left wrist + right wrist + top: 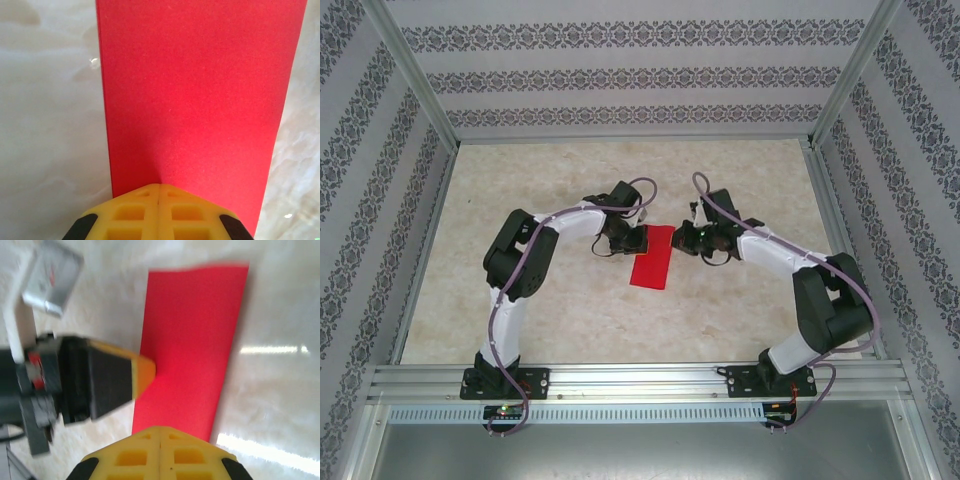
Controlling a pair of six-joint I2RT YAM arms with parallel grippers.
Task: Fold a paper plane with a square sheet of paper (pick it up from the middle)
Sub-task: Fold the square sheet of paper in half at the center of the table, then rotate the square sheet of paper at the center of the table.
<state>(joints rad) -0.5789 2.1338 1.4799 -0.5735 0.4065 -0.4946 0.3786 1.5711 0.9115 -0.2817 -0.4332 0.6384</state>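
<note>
Red sheet of paper [652,257], a long narrow rectangle, lies flat on the marbled table [570,310] between my two grippers. My left gripper [640,240], fingers pressed together, points its tip at one long edge. My right gripper [681,240], likewise closed, sits at the opposite edge.

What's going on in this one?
A red sheet of paper lies flat on the table, mid-fold: it shows as a narrow rectangle, apparently folded in half. The left gripper and right gripper are both shut, tips at its edges, neither gripping it. No plane shape yet.
</note>
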